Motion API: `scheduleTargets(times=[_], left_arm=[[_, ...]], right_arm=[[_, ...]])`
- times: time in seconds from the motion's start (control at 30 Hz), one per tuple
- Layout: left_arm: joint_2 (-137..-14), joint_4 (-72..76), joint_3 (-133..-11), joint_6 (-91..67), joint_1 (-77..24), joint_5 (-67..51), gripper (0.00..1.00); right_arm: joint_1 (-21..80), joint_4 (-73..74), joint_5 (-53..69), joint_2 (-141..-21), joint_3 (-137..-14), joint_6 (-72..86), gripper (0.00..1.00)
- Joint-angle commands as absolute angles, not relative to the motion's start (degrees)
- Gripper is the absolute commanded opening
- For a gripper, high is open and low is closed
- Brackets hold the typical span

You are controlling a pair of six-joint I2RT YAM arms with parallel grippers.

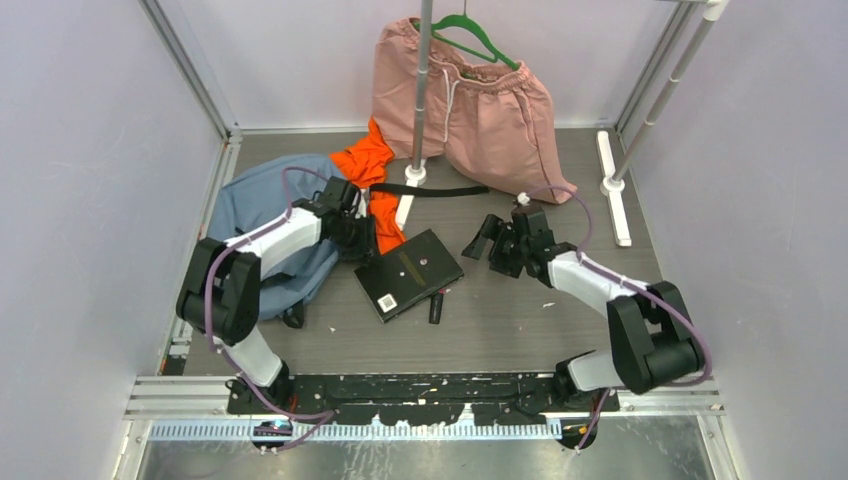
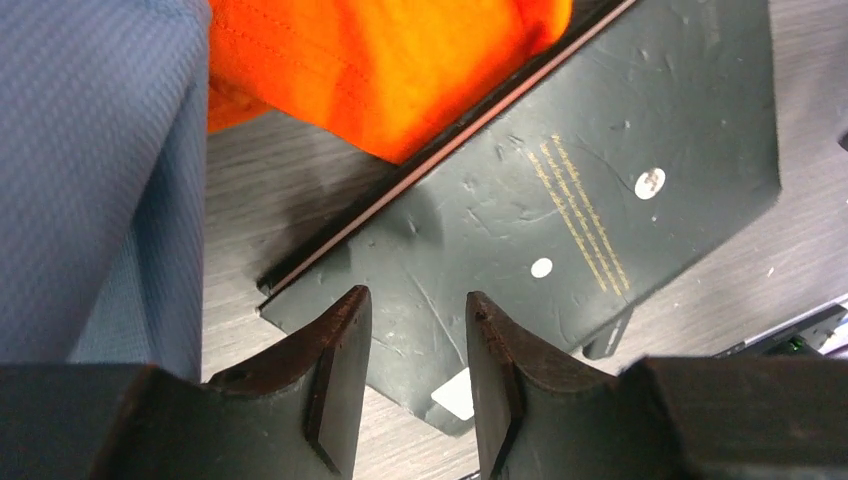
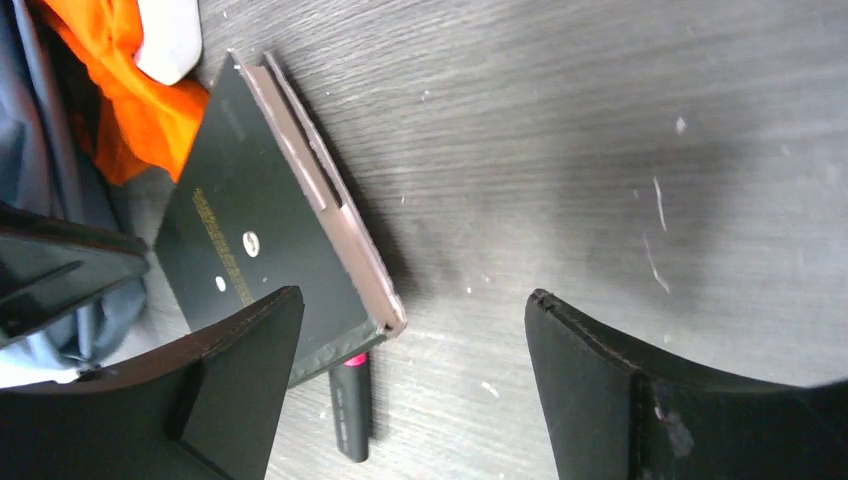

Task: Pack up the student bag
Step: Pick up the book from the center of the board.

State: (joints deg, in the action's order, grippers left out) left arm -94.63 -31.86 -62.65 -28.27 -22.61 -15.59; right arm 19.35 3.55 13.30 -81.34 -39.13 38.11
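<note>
Two things, book [image 1: 408, 272] and pen [image 1: 436, 307], are lying outside the bag [image 1: 262, 205] on the left, waiting for packing, while left gripper [image 2: 415, 305] and right gripper [image 3: 412, 300] are hanging spread and empty.

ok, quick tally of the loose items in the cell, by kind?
Bags: 1, student bag
Clothing: 2, pink shorts, orange cloth
Stationery: 2, black notebook, marker
Hangers: 1, green hanger
Total: 6

Black notebook [image 1: 408, 272] between left claw [image 1: 365, 241] and right claw [image 1: 487, 244]
</note>
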Motion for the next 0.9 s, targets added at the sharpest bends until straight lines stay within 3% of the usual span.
scheduleTargets(times=[0.0, 0.23, 0.4, 0.63, 0.87], left_arm=[[-97.2, -29.0, -65.1, -29.6, -22.5, -14.5, 0.41], [-104.6, -25.3, -64.4, -31.3, -22.6, -22.1, 0.41], [-105.7, -24.2, -63.3, -31.9, -22.9, -23.3, 0.41], [-104.8, -24.4, -63.6, -31.9, -24.7, -24.0, 0.41], [-105.9, -24.5, -64.1, -32.6, -25.6, -23.1, 0.4]], right_arm=[[18.9, 4.1, 10.5, -74.0, -34.6, 51.8, 0.87], [20.7, -22.3, 17.3, -75.4, -21.7, 69.4, 0.87], [20.8, -41.0, 23.1, -88.9, -20.8, 72.7, 0.83], [20.8, -71.9, 26.9, -104.4, -19.0, 85.2, 0.49], [20.8, -67.9, 26.9, -100.0, -17.8, 82.5, 0.23]])
